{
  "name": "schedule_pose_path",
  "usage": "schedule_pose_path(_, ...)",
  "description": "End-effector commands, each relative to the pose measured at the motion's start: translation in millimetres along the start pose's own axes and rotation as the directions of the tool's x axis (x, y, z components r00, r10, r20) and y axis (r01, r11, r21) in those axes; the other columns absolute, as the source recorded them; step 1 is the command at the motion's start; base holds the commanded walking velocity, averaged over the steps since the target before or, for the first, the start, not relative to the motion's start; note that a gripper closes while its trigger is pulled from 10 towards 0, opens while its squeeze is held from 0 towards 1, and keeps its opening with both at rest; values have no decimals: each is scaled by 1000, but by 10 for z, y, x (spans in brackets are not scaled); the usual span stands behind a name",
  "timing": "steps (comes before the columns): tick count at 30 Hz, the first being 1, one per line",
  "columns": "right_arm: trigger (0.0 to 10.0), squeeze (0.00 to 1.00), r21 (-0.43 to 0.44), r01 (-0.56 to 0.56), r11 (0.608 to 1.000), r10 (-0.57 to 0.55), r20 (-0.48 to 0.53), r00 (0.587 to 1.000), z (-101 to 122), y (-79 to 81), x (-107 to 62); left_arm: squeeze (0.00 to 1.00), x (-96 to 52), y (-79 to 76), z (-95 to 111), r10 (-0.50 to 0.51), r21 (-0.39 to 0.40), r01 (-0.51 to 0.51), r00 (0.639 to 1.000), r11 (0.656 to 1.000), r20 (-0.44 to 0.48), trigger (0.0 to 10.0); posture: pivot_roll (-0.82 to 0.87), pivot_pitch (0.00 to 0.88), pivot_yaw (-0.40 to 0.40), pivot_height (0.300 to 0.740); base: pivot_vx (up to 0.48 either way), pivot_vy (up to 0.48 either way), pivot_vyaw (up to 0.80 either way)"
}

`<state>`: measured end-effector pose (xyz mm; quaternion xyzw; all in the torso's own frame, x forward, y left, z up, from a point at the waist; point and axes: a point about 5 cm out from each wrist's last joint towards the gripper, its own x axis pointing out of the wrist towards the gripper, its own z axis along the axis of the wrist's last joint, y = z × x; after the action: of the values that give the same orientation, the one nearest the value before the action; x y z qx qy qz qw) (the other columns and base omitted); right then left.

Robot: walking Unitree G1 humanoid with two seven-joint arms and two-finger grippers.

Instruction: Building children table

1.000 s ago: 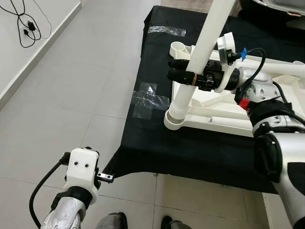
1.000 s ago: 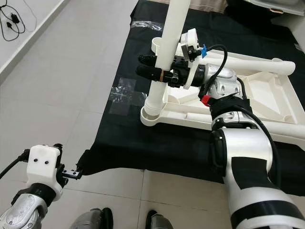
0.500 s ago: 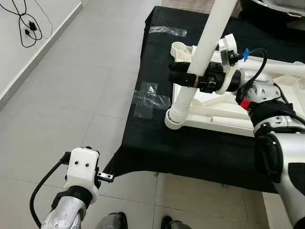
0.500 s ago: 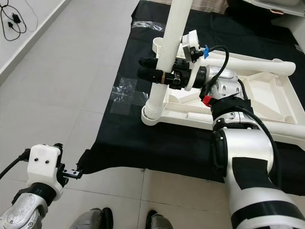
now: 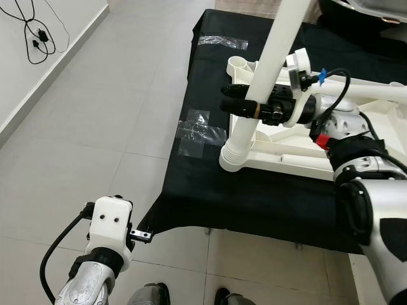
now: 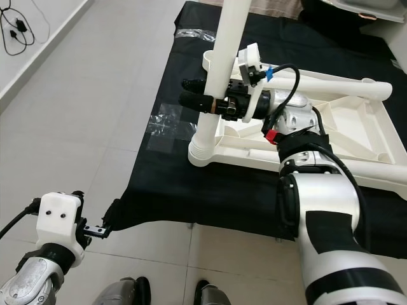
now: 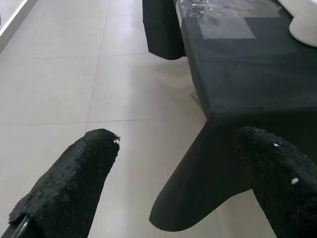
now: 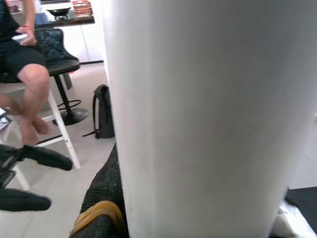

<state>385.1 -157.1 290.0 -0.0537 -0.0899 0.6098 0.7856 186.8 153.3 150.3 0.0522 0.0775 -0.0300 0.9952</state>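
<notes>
Both eye views look steeply down from the head at the tiled floor (image 5: 95, 114) and the black cloth (image 6: 210, 197); they share that whole scene, the right eye's framing shifted sideways. The left wrist view sits higher than the table top, facing the cloth's corner at 3 o'clock. The right wrist view presses close against the leg (image 8: 208, 119), facing a seated person (image 8: 25, 69) at 10 o'clock.

A white table leg (image 8: 198, 119) stands pressed against a black finger (image 8: 101, 208); beyond, a seated person (image 8: 22, 64) beside a backpack (image 8: 103, 111).
</notes>
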Motion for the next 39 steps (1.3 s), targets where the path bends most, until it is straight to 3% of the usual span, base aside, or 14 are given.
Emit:
schedule_pose_path(1,10000,0,19,19,1000,-18,-42,999,-122,16,3,0,-23,-12,-48,-3,6,3,1000,1000,-28,10000,190,230,-112,740,0,0,0)
schedule_pose_path(12,10000,0,15,38,999,-37,-49,998,-192,33,77,0,-25,-21,-47,-2,6,3,1000,1000,-28,10000,187,232,-115,740,0,0,0)
schedule_pose_path(21,10000,0,50,147,988,-145,-43,989,-339,24,33,0,-32,-19,-48,-1,2,1,1000,1000,-29,10000,188,233,-115,740,0,0,0)
schedule_pose_path(24,10000,0,97,227,969,-223,-48,974,-515,48,0,0,-32,-17,-52,-4,3,4,1000,1000,-31,10000,187,232,-112,740,0,0,0)
schedule_pose_path(27,10000,0,108,237,966,-233,-51,971,-590,75,-9,0,-29,-19,-50,-8,5,8,1000,1000,-29,10000,187,232,-112,740,0,0,0)
schedule_pose_path(36,10000,0,119,294,948,-289,-53,956,-682,99,50,0,-24,-16,-49,-8,5,8,1000,1000,-28,10000,185,232,-109,740,0,0,0)
schedule_pose_path(39,10000,0,129,385,914,-374,-99,922,-739,78,126,0,-21,-14,-45,-8,5,8,1000,1000,-26,10000,184,231,-108,740,0,0,0)
